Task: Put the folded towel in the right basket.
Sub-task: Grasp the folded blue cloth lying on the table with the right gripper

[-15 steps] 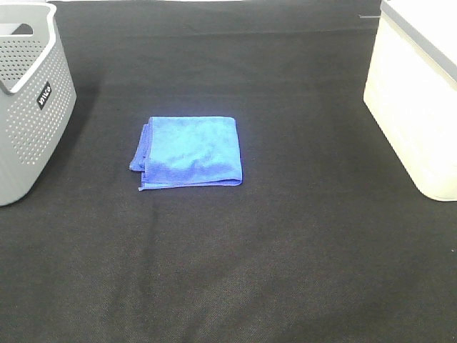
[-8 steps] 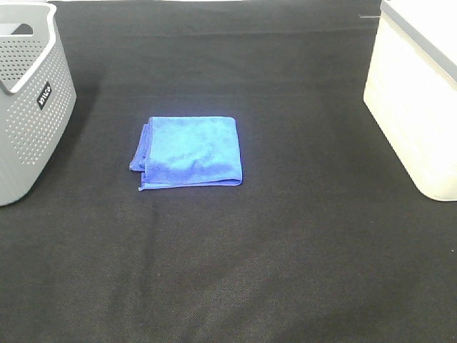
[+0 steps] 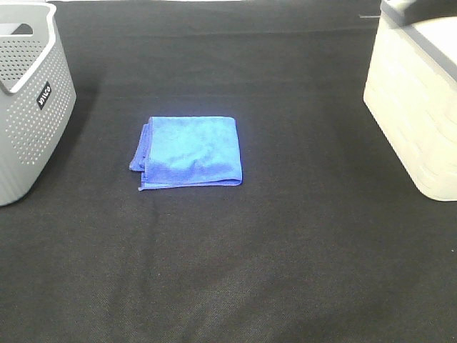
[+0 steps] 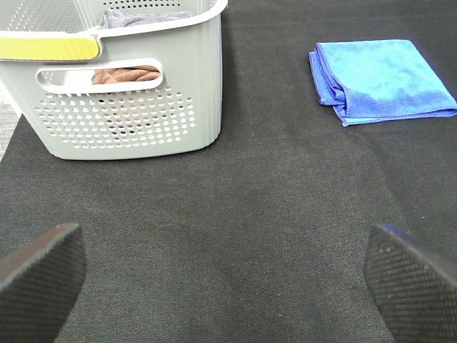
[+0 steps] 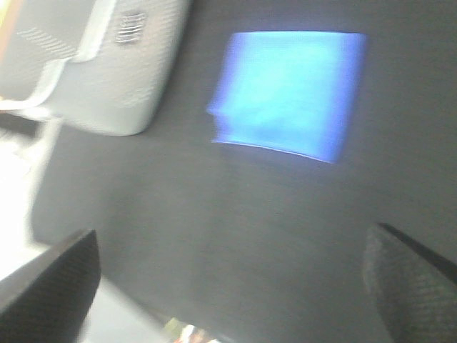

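The folded blue towel [image 3: 189,151] lies flat on the black cloth, left of centre. It also shows in the left wrist view [image 4: 382,80] and, blurred, in the right wrist view [image 5: 289,93]. The white right basket [image 3: 410,121] stands at the right edge. My left gripper [image 4: 228,286] is open and empty, high over the cloth and well short of the towel. My right gripper [image 5: 228,286] is open and empty, high above the cloth. Neither gripper shows in the exterior view.
A grey perforated basket [image 3: 32,121] stands at the left edge; the left wrist view [image 4: 128,121] shows brown and grey cloths in it. It appears blurred in the right wrist view [image 5: 121,71]. A dark shape [image 3: 421,8] overhangs the right basket's far rim.
A dark shape has come into the exterior view above the right basket's far rim. The towel and both baskets have not moved.
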`<control>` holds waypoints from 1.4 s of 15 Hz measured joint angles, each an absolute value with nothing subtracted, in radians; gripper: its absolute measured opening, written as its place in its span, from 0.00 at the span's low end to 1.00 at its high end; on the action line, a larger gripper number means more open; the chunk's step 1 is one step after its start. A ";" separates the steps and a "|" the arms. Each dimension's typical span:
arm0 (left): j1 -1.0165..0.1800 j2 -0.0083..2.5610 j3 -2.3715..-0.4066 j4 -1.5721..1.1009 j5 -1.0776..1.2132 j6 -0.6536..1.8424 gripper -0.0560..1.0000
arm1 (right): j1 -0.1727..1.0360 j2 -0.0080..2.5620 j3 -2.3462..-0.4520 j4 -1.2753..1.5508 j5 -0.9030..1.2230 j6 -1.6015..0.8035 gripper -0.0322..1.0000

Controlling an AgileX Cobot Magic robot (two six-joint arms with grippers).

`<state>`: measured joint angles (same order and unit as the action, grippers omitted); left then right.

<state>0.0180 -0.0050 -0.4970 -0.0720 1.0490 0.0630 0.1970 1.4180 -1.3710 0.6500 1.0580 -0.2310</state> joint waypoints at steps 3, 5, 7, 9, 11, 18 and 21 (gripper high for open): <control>0.018 -0.005 -0.497 -0.073 1.049 0.063 0.99 | 0.308 1.793 -1.558 0.799 1.033 -0.234 0.97; 0.018 -0.005 -0.497 -0.073 1.049 0.063 0.99 | 0.308 1.953 -1.609 0.867 1.033 -0.247 0.97; 0.018 -0.005 -0.497 -0.073 1.049 0.063 0.99 | 0.308 2.007 -1.613 0.901 1.033 -0.250 0.97; 0.018 -0.005 -0.497 -0.073 1.049 0.063 0.99 | 0.308 2.097 -1.617 0.945 1.021 -0.257 0.97; 0.018 -0.005 -0.497 -0.073 1.049 0.063 0.99 | 0.306 2.197 -1.638 0.927 0.945 -0.270 0.97; 0.018 -0.006 -0.497 -0.074 1.049 0.063 0.99 | 0.269 2.600 -2.107 0.851 0.976 -0.179 0.95; 0.018 -0.006 -0.497 -0.074 1.049 0.063 0.99 | 0.265 2.631 -2.161 0.836 1.010 -0.138 0.95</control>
